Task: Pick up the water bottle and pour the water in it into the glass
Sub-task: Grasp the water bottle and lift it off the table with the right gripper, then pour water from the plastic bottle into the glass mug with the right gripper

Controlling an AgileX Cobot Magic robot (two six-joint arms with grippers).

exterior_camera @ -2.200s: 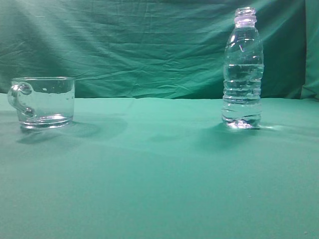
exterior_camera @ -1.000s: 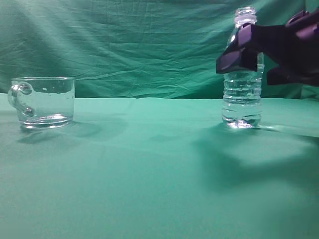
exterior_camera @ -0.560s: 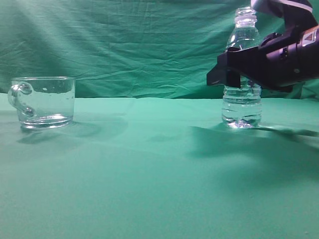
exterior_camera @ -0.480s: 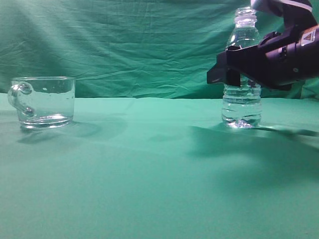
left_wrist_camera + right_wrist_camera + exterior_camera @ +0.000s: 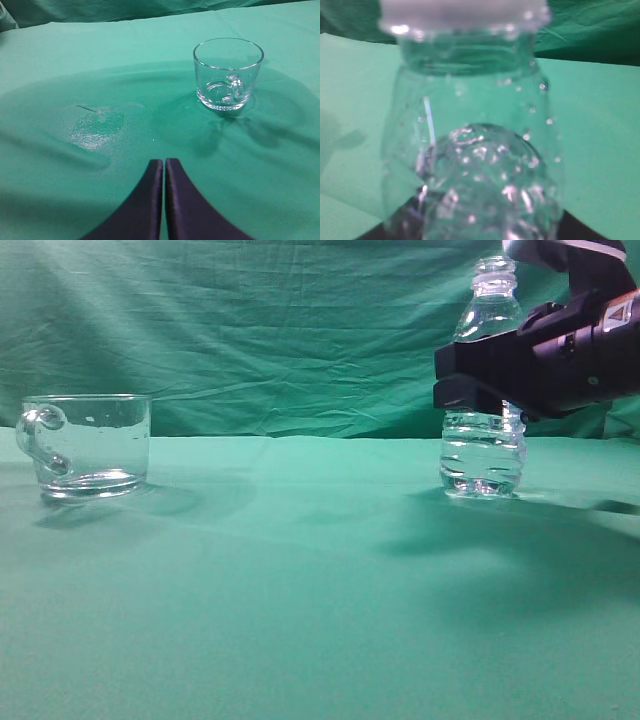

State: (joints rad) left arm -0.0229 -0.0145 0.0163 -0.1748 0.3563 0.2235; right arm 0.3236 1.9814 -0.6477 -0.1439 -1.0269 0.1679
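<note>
The right gripper is clamped around the waist of the water bottle, which stands upright on the right side of the green worktop. The glass sits well apart on the left. The left gripper has its fingers pressed together, holding nothing.

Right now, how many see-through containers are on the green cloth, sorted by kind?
Plastic bottles: 1, the water bottle, with the right hand around its middle.
Glass mugs: 1, the glass, standing alone on the left.
Total: 2.
</note>
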